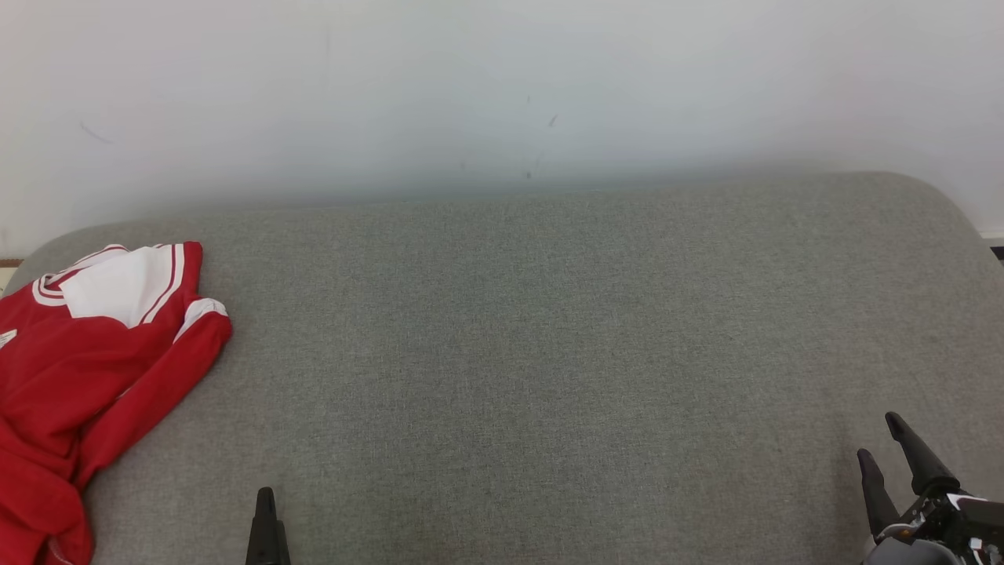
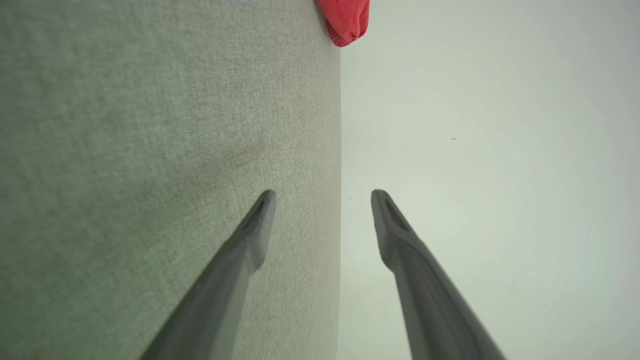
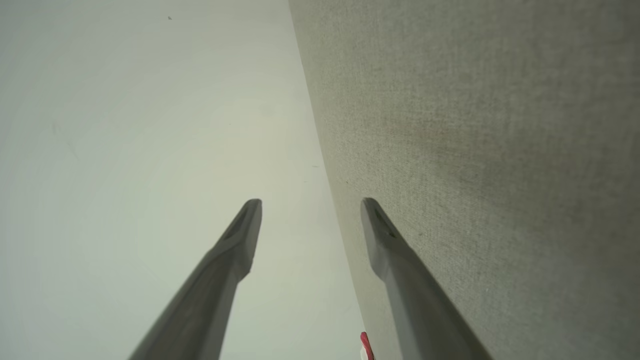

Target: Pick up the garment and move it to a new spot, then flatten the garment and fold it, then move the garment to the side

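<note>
We see the red and white shirt point(image 1: 86, 369) lying crumpled at nine o'clock on the grey table point(image 1: 549, 353). Our left end effector point(image 2: 322, 197) and right end effector point(image 1: 879, 435) are both spread wide, holding nothing.

Grey fabric surface point(image 1: 549, 353), red garment point(image 1: 94, 369) at left

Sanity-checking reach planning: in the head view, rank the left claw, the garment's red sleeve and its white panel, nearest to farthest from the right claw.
From the right claw, at lower right:
1. Left claw, bottom edge, left of centre.
2. Red sleeve, far left on the grey cushion.
3. White panel, farther left and farther back, near the cushion's corner.
</note>
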Controlling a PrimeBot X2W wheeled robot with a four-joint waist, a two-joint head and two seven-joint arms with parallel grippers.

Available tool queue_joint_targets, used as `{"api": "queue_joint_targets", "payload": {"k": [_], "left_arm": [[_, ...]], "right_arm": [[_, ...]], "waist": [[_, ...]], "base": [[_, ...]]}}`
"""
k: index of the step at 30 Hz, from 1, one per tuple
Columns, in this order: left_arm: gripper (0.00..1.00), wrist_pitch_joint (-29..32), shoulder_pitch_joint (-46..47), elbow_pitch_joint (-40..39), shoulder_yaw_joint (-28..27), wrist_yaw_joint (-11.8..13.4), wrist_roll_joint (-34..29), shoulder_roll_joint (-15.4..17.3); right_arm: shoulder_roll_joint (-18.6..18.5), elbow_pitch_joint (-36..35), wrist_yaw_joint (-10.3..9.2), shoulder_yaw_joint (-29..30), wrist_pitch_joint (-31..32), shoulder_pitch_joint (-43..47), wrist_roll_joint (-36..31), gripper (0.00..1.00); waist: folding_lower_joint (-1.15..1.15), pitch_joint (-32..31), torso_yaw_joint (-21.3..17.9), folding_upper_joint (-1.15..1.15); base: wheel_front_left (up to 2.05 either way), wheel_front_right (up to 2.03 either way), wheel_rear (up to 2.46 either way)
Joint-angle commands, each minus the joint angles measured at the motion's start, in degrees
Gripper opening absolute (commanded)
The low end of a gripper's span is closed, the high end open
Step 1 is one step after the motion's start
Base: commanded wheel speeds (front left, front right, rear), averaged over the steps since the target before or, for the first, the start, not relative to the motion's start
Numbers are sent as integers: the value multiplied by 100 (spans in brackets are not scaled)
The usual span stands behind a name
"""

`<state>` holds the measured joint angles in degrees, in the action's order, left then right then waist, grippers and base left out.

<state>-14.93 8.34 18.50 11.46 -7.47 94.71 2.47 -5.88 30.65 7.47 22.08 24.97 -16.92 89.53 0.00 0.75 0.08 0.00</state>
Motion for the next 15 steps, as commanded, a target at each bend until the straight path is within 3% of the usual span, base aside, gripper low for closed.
{"api": "queue_joint_targets", "payload": {"k": [1,15], "left_arm": [[100,0,70,-133,-68,-1,-69,6],[100,-2,-84,-502,-497,7,-931,13]], "right_arm": [[-54,-179,0,-125,-110,-121,-50,100],[4,-649,1,-795,-849,66,-746,100]], "waist": [[0,0,1,0],[0,-9,2,0]], "base": [[0,0,0],[0,0,0]]}}
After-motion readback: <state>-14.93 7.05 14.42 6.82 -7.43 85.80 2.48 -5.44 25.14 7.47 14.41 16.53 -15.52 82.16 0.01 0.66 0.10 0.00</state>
